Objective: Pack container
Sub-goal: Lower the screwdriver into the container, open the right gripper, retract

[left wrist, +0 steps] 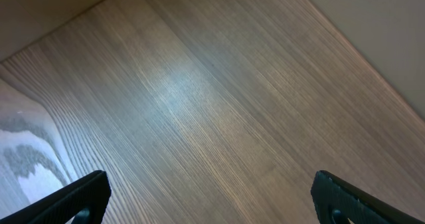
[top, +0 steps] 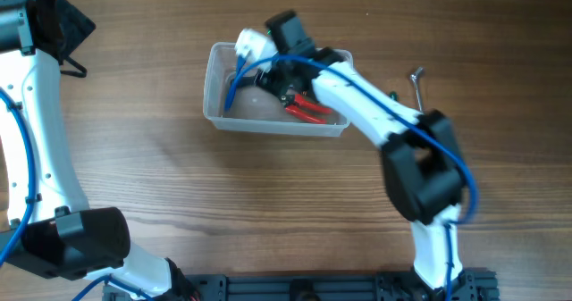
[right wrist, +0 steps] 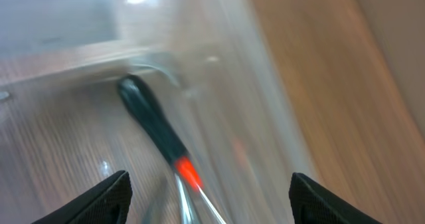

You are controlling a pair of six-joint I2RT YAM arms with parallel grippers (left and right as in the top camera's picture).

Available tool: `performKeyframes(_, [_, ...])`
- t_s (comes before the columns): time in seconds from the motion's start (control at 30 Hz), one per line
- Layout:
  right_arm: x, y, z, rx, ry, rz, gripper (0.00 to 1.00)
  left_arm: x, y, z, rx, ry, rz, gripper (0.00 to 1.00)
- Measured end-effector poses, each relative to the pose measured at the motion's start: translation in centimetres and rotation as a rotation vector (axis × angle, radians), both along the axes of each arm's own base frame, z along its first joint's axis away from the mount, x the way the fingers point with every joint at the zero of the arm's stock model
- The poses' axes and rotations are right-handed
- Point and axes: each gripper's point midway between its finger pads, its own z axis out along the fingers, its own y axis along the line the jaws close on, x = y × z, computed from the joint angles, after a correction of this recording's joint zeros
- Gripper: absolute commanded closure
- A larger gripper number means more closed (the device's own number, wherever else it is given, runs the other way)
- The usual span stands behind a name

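The clear plastic container [top: 277,128] sits on the wood table, a little behind the middle. Red-handled pliers [top: 309,112] lie inside it at the right. My right gripper [top: 271,80] hangs over the container's inside, open and empty. In the right wrist view the open fingers [right wrist: 209,192] frame a blurred tool with a black handle and a red band [right wrist: 154,127], lying on the container floor beside the clear wall [right wrist: 222,71]. My left gripper [left wrist: 212,192] is open and empty over bare table, far from the container.
A small metal tool [top: 416,78] lies on the table right of the container. The left arm [top: 40,122] runs along the far left edge. The right arm [top: 420,158] crosses the table's right middle.
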Motion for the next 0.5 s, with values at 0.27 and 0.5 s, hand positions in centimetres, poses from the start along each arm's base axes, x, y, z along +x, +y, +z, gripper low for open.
performKeyframes(0.27, [-1.0,-17.6,24.1,0.359,-0.21,-0.568,0.25,0.0,0.0,0.0,0.0,0.001,0.0,0.0])
performKeyframes(0.5, [-5.3,-31.3,19.7,0.321,0.051,-1.036,0.26,0.0,0.0,0.0,0.0,0.0,0.0,0.0])
